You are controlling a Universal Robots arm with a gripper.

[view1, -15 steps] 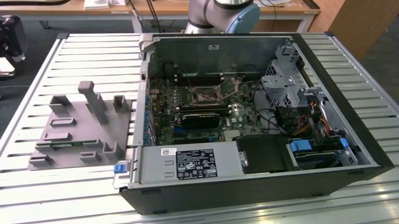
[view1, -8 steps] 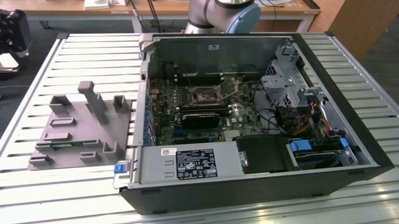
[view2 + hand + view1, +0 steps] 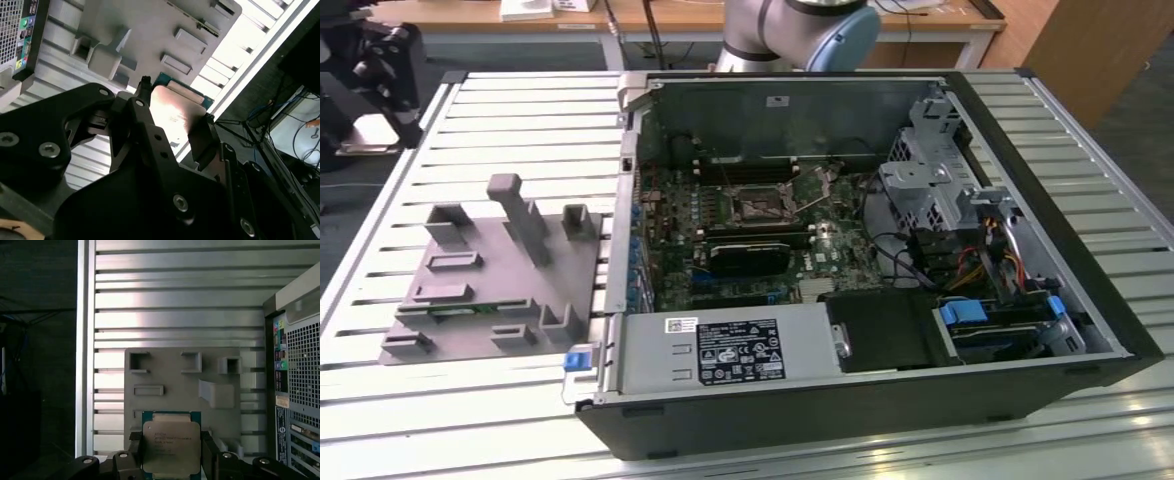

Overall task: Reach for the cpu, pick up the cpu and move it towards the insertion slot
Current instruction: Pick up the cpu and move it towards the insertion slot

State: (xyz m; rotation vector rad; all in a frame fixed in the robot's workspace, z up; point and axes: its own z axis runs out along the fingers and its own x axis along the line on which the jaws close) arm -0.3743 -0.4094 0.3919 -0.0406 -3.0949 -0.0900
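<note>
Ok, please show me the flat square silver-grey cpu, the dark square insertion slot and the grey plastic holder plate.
flat square silver-grey cpu [image 3: 171, 447]: first wrist view, middle of its metal top.
dark square insertion slot [image 3: 754, 205]: exterior view, centre of the socket.
grey plastic holder plate [image 3: 500, 285]: exterior view, bare flat part.
</note>
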